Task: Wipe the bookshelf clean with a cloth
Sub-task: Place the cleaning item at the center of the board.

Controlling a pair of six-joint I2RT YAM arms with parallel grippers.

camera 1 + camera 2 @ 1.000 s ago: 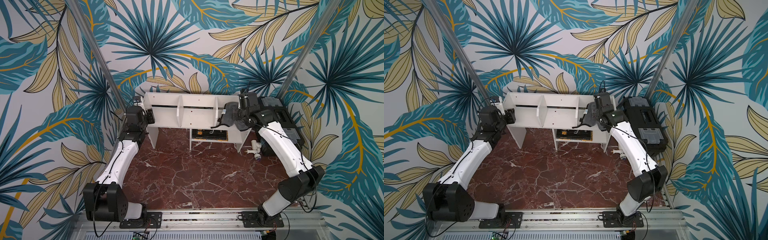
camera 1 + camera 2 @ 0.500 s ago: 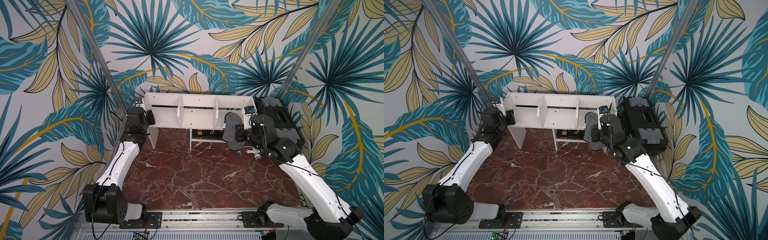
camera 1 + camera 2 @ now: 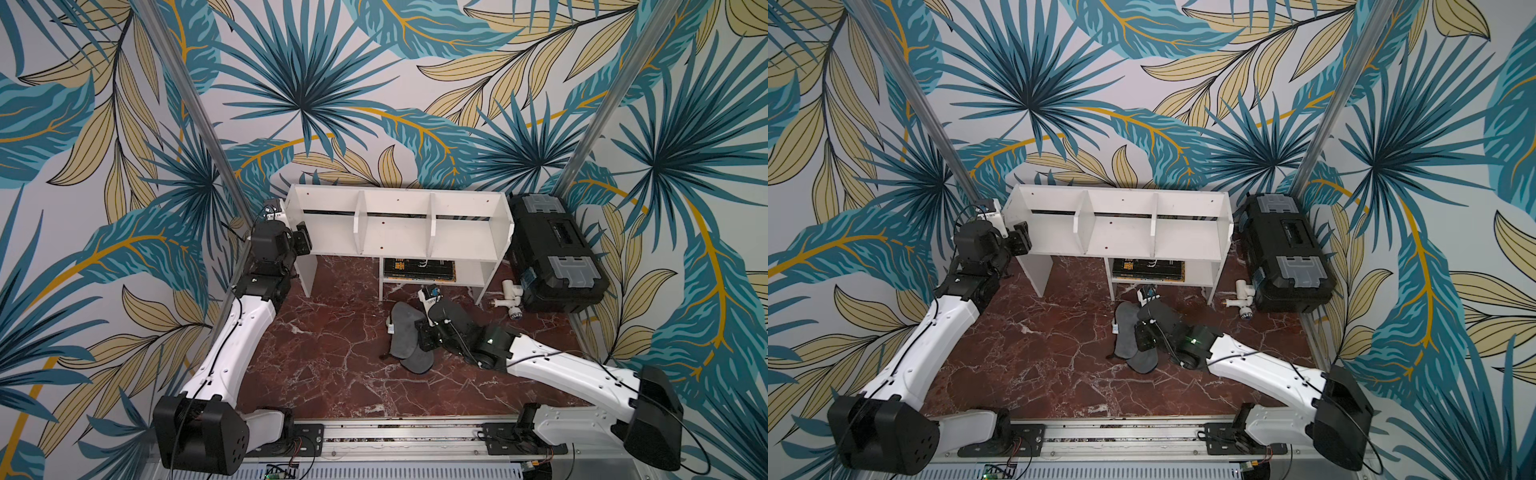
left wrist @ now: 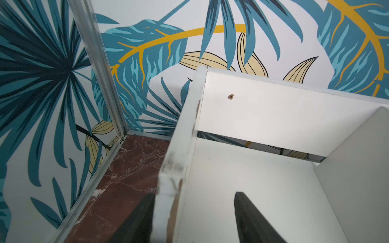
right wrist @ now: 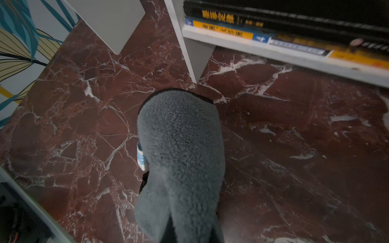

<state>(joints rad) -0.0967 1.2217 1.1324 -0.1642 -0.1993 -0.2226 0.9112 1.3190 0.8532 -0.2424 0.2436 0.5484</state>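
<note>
The white bookshelf (image 3: 395,232) (image 3: 1121,232) stands against the back wall, its three top compartments bare. My left gripper (image 3: 302,242) (image 3: 1020,237) (image 4: 194,194) is at its left end and open. Its jaws straddle the chipped left side panel (image 4: 181,147), one finger (image 4: 139,218) outside and one finger (image 4: 248,218) inside the compartment. The dark grey cloth (image 3: 405,336) (image 3: 1129,336) (image 5: 181,147) hangs low over the marble floor in front of the lower cubby. My right gripper (image 3: 424,338) (image 3: 1142,336) is shut on it, with the fingertips showing on either side of the pinched cloth in the right wrist view.
A black toolbox (image 3: 557,253) (image 3: 1287,257) sits against the shelf's right end. A white pipe fitting (image 3: 509,297) (image 3: 1241,297) lies on the floor beside it. Books (image 3: 419,268) (image 5: 273,27) fill the lower cubby. Metal corner posts (image 4: 101,69) flank the shelf.
My right arm has drawn back from the shelf's right compartment and dropped to the floor in front, carrying the cloth. My left jaws have widened at the left side panel.
</note>
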